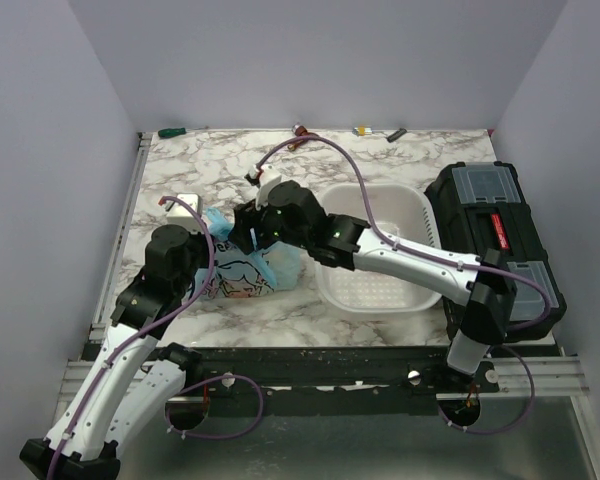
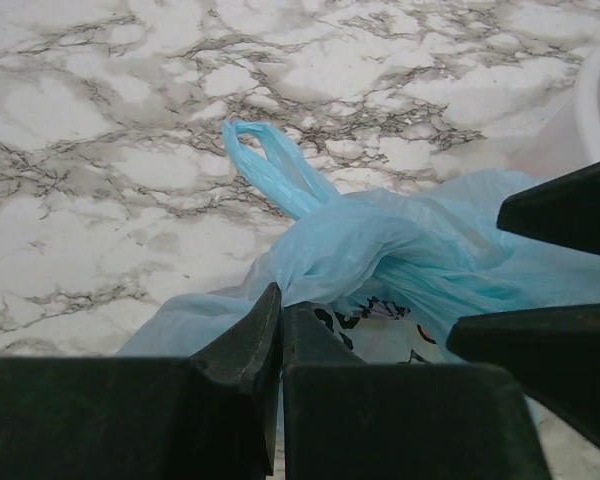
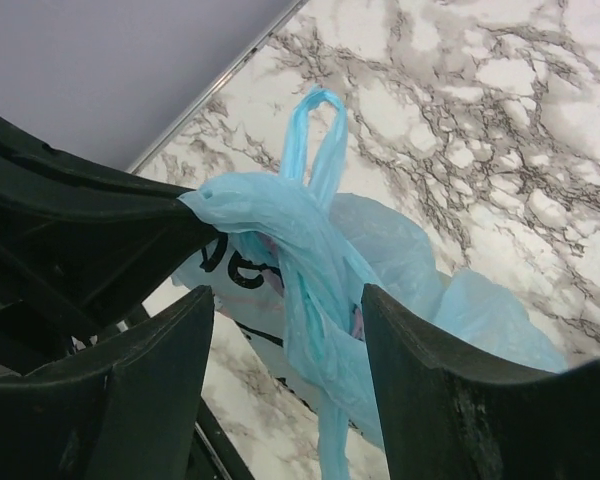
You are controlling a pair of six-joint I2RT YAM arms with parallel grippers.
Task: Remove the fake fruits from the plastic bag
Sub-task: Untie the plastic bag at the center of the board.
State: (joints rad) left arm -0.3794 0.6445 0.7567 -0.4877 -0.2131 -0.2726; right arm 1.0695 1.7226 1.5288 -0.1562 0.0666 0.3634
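A: What colour has the plastic bag (image 1: 248, 270)?
B: Light blue, half see-through; on its side is a pink-and-white cartoon print with black letters.
A: And the table (image 1: 430, 160) under the bag?
B: A white marble pattern with dark grey veins; right of the bag the basket (image 1: 405, 205) is white, dotted with small holes; farther right of the bag the toolbox (image 1: 460, 215) is black, with grey lids and a red label.

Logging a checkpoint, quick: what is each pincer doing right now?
Left pincer: closed, pinching the plastic bag.
Right pincer: open, astride a twisted strand of the bag, nothing gripped.
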